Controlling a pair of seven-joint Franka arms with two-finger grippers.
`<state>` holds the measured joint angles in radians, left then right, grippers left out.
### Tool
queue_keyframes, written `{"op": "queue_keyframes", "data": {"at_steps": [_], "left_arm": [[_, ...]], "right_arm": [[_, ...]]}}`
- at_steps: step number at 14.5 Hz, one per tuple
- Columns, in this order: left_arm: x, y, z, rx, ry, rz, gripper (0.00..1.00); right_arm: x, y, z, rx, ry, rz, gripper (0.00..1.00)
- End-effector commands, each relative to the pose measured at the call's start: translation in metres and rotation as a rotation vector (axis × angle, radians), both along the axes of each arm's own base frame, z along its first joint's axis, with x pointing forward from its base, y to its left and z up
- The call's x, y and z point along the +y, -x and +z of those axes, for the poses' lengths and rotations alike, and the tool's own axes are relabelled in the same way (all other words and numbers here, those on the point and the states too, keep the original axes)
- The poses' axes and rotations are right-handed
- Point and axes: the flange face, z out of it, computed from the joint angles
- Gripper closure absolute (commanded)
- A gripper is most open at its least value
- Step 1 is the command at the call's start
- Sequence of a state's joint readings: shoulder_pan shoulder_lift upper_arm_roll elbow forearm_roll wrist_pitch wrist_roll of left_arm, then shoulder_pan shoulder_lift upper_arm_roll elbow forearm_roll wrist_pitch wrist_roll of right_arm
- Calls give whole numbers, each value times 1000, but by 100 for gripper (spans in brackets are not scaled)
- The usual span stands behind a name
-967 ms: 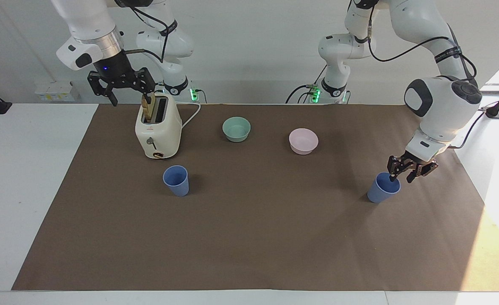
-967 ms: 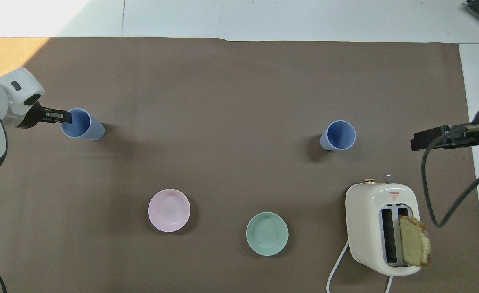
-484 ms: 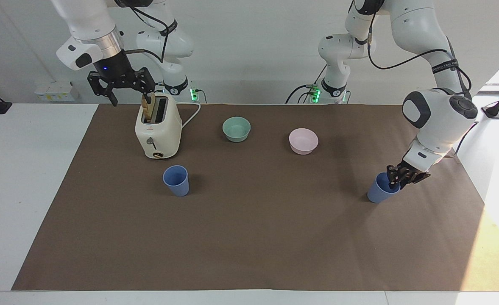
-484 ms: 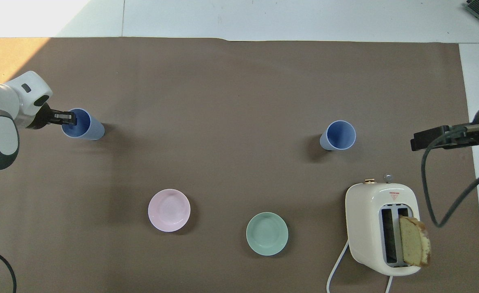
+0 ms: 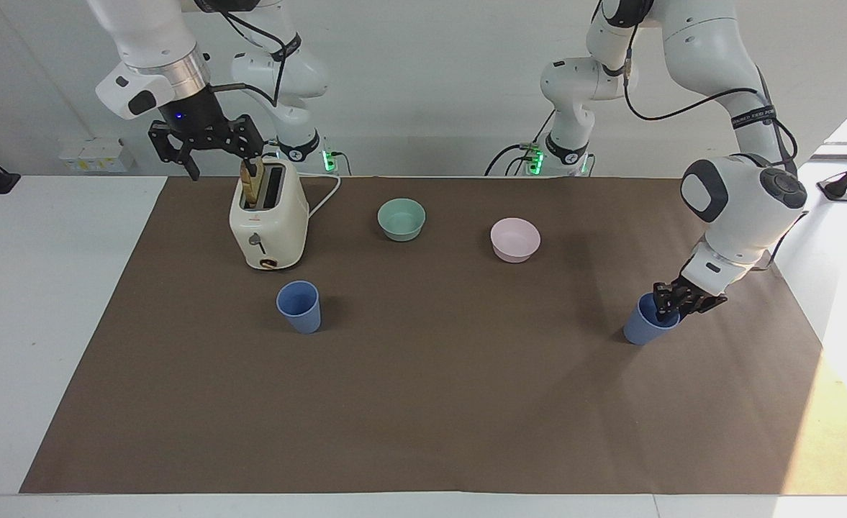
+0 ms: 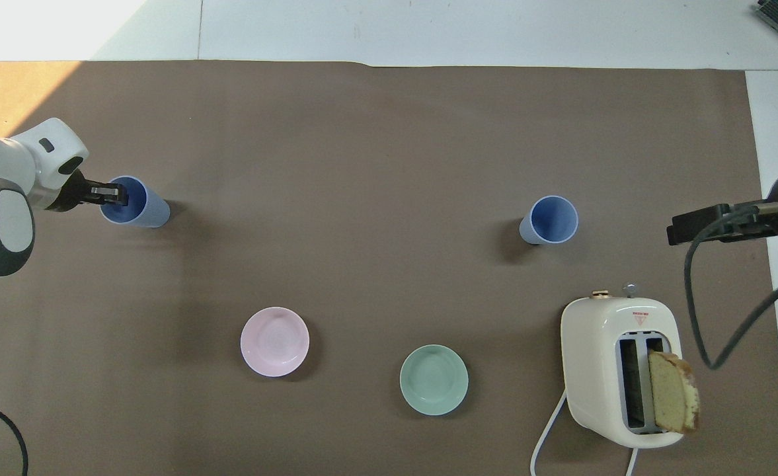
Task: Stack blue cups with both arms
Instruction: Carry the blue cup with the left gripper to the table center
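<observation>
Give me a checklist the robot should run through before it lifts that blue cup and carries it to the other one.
1. Left gripper at the rim of the blue cup at the left arm's end: ok.
2. Fingers clamped on the rim: cannot tell.
3. That cup upright: ok.
4. Second blue cup, beside the toaster, upright and open: ok.
5. Right gripper waiting over the toaster, not over either cup: ok.
6. Pink bowl and green bowl nearer the robots than both cups: ok.

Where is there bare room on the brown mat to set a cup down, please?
The widest bare patch is the mat farther from the robots than both blue cups; the stretch between them is bare too. It is crowded nearer the robots: pink bowl, green bowl and toaster stand in a row.
</observation>
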<state>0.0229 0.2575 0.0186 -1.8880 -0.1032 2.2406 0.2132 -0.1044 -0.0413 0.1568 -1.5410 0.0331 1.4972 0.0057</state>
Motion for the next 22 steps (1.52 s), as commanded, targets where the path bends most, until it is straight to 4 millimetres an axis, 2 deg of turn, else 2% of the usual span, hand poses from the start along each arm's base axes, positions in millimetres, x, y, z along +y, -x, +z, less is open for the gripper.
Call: {"op": "queue_keyframes", "data": {"at_steps": [1,2,4,6,8,11,15,19,21,22], "left_arm": [[4,4,1,-6,14,-6,92],[3,2,3,-10,12,-11,100],[-2,-1,16,-31,7,-20,100],[-8,0,38,-31,10,-27,100],[-24,4,59,-32,15,-50,100],[-87,8,63,-30,31,-28,100],[-198,30,57,-1,64,75,100],[-294,62,32,0,94,133,100],[-332,82,25,-1,105,127,100],[-348,91,13,10,101,119,100]], "right_arm": [[-3,5,1,-14,-19,3,0],[-3,5,1,-14,-19,3,0],[-3,5,1,-14,-19,3,0],[-3,5,1,-14,-19,3,0],[-3,5,1,-14,-19,3,0],[-3,5,1,-14,-19,3,0],[-3,5,1,-14,-19,3,0],[-3,5,1,-14,-19,3,0],[-4,5,1,-13,-17,0,0],[-7,4,0,-13,-19,-3,0]]}}
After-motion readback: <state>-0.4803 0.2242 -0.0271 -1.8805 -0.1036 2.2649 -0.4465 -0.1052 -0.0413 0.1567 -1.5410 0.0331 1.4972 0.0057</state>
